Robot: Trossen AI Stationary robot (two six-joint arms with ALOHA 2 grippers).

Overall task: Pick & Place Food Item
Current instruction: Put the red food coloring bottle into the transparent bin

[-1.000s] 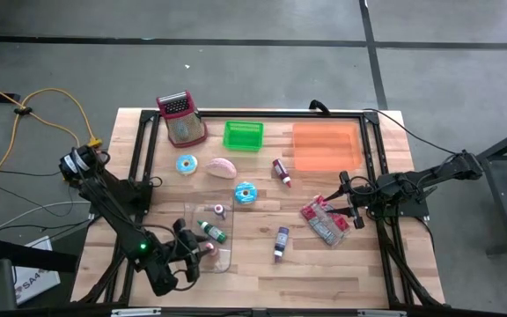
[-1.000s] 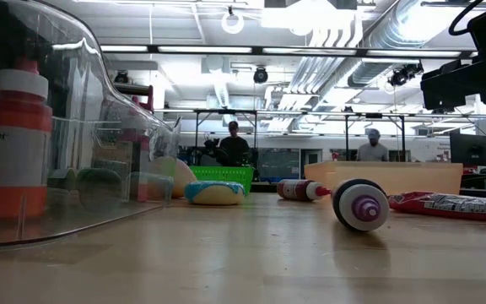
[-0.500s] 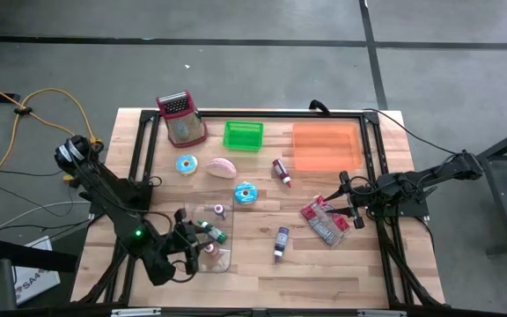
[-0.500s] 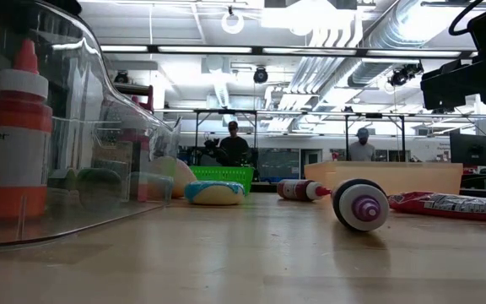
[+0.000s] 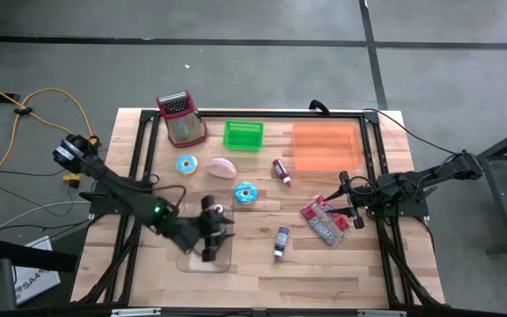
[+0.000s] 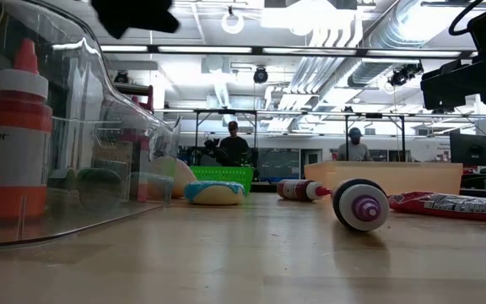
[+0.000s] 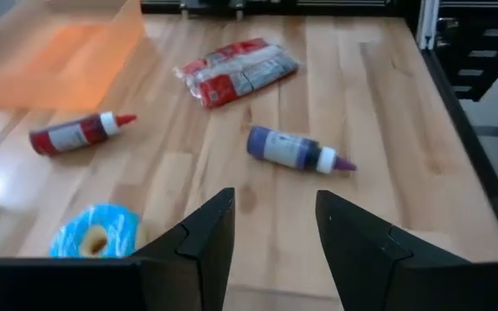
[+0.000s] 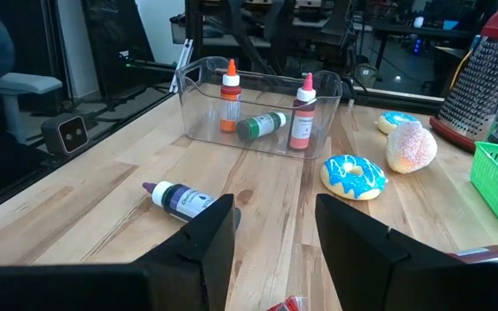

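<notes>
My left gripper (image 5: pixel 216 231) (image 7: pixel 275 203) hovers open over the clear container (image 5: pixel 192 261) that holds several sauce bottles (image 8: pixel 262 125). It points toward the table's right side, with nothing between its fingers. Ahead of it on the wood lie a blue donut (image 5: pixel 246 193) (image 7: pixel 98 231), a purple bottle (image 5: pixel 281 239) (image 7: pixel 294 149), a red bottle (image 7: pixel 80 134) and a red snack packet (image 5: pixel 324 220) (image 7: pixel 236 69). A pink pastry (image 5: pixel 222 167) and a second blue donut (image 5: pixel 186 164) lie farther back. My right gripper (image 5: pixel 346 198) (image 8: pixel 275 207) waits open at the table's right side.
A green basket (image 5: pixel 243 135), an orange bin (image 5: pixel 326 148) and a grater (image 5: pixel 180 119) stand along the far edge. A black frame (image 5: pixel 280 114) borders the table. Bare wood lies between the container and the purple bottle. People stand in the room behind (image 6: pixel 233 143).
My left gripper has risen and swung from the container's near-left corner toward the table's right and far side, and now stands over the container. Its wrist has rolled on the way. Its fingers stay open and hold nothing.
</notes>
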